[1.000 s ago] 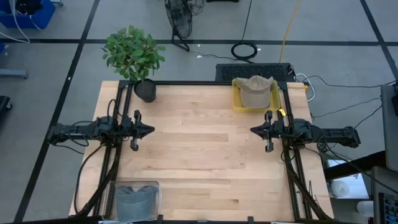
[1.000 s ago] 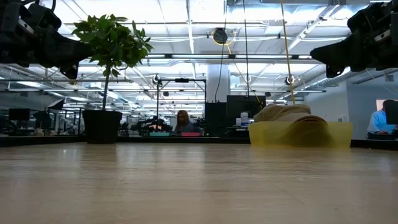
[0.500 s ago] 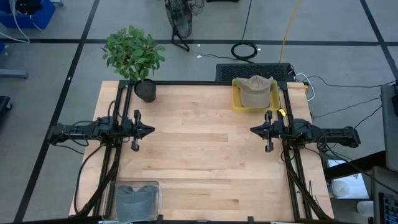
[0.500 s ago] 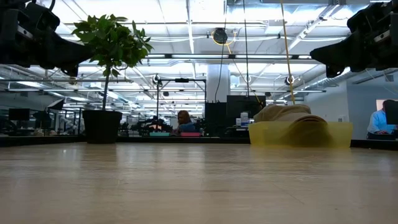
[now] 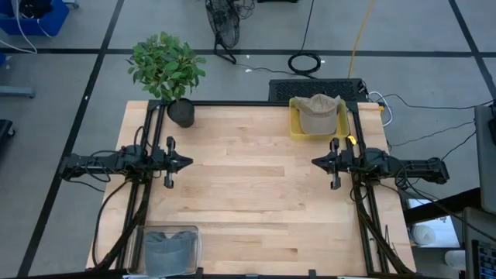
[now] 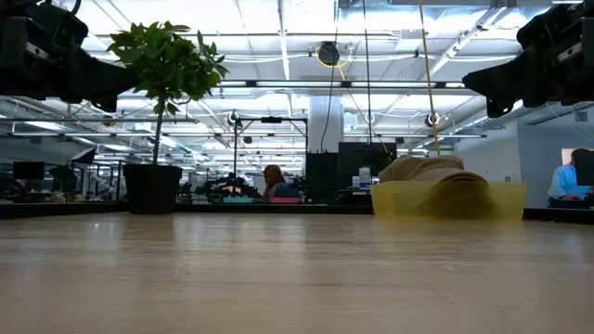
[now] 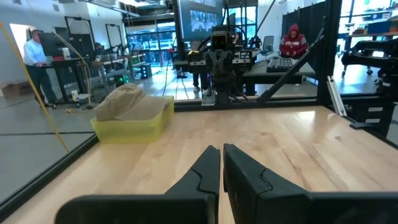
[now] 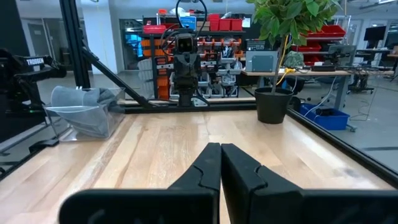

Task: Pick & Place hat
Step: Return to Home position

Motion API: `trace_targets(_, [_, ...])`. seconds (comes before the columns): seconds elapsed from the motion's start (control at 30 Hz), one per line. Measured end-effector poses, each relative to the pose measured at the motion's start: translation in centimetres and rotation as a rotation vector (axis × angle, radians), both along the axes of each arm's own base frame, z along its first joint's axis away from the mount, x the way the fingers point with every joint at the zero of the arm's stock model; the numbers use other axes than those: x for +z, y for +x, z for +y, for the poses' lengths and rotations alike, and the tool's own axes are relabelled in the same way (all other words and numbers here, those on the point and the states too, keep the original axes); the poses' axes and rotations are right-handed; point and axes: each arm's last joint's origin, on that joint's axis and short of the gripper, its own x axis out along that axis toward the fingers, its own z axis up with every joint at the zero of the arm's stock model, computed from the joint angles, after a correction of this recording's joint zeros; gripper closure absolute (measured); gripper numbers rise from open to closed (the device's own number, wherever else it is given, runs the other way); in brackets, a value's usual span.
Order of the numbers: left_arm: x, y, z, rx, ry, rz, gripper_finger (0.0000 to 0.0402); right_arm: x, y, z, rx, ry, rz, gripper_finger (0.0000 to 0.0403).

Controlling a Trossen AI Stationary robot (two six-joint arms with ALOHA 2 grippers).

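A tan hat lies crown up in a yellow tray at the table's far right corner; it shows too in the low view and the left wrist view. My left gripper hovers shut over the table's left side, pointing right. My right gripper hovers shut over the right side, pointing left, just near of the tray. Neither touches anything.
A potted plant stands at the far left corner. A clear bin with grey cloth sits at the near left corner. Bare wood stretches between the two grippers. People sit at desks beyond the table.
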Motion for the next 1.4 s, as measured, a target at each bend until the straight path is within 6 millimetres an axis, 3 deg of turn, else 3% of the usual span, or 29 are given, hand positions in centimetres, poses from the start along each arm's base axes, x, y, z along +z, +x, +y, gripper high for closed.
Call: trace_targets(1.4, [0.48, 0.00, 0.01, 0.002, 0.000, -0.060, 0.0378, 0.02, 0.00, 0.00, -0.001, -0.003, -0.002, 0.0403])
